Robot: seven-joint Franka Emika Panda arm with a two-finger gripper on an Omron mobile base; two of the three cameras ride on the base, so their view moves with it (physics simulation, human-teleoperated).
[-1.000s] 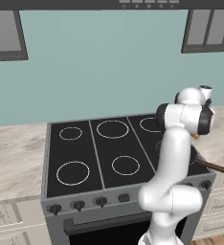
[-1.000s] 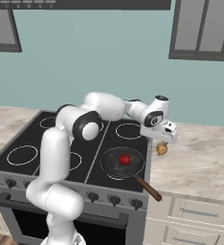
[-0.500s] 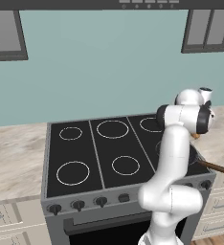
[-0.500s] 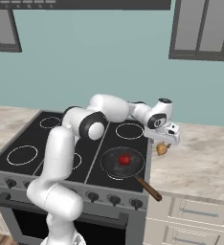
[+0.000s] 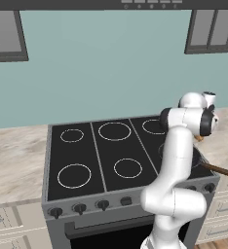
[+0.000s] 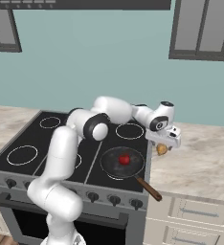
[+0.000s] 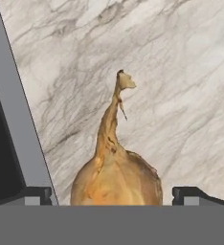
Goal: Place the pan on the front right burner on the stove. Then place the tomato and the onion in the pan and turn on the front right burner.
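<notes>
The dark pan [image 6: 115, 165] sits on the stove's [image 6: 42, 162] front right burner [image 6: 115, 177], whose white ring peeks out under its near rim. Its brown handle [image 6: 149, 188] points toward the front right. The red tomato [image 6: 125, 159] lies inside the pan. The tan-brown onion [image 6: 162, 149] rests on the marble counter just right of the stove. My gripper [image 6: 167, 142] hangs directly over it, open. In the hand view the onion [image 7: 116, 177] lies between the two fingertips [image 7: 37, 195] with a gap on each side, its dry stalk pointing away.
The marble counter [image 7: 171, 95] stretches to the right of the stove's grey edge [image 7: 18, 124]. A row of dark knobs [image 6: 92, 196] lines the stove front. From the left base, my arm hides most of the pan, and its handle [image 5: 220, 170] sticks out.
The arm's elbow has swung a little to the right and the hand has settled slightly lower over the onion. The jaws stay open. Pan and tomato have not moved.
</notes>
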